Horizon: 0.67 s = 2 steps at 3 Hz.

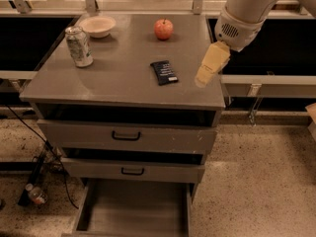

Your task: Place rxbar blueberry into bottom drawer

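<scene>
A dented silver drinks can (pixel 79 46) stood upright near the back-left of the flat grey cabinet top (pixel 118 78), and a shallow cream bowl (pixel 98 26) sat just behind it. A round red apple (pixel 163 28) rested near the back edge, well apart from both. On the speckled floor to the left, a small bottle (pixel 37 195) lay beside dark cables (pixel 34 142).

The rxbar blueberry (pixel 164 72), a small flat bar in a dark navy wrapper with white markings, lay flat on the cabinet top, right of centre and in front of the apple. Nothing lay between it and the gripper.

The white robot arm (pixel 247 9) reached in from the upper right and angled down to the left. Its cream-coloured gripper (pixel 202 79) hung over the right part of the cabinet top, near the bar's right side but apart from it. I cannot tell whether it was open or closed, and it held nothing.

Below the top, 2 grey drawers with black handles, the upper (pixel 126 135) and the middle (pixel 131 169), each had a dark gap above the front. The bottom drawer (pixel 133 206), a wide shallow grey tray, was pulled out, with its plain floor showing.
</scene>
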Each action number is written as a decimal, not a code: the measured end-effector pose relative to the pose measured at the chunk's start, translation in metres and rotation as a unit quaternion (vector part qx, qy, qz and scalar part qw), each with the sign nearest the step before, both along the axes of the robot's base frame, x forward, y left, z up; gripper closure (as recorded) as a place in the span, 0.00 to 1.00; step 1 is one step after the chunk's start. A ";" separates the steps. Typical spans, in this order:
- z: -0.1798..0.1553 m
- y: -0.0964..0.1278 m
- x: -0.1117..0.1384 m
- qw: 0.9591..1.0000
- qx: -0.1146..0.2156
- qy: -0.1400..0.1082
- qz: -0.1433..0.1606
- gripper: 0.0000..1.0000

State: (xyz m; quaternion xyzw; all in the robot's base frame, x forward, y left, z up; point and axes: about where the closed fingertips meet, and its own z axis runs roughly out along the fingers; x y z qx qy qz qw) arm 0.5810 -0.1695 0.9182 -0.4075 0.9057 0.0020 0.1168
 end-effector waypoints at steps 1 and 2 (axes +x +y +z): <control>-0.001 0.000 0.001 1.000 -0.002 0.000 -0.002 0.00; -0.003 0.004 0.010 1.000 0.015 0.008 -0.003 0.00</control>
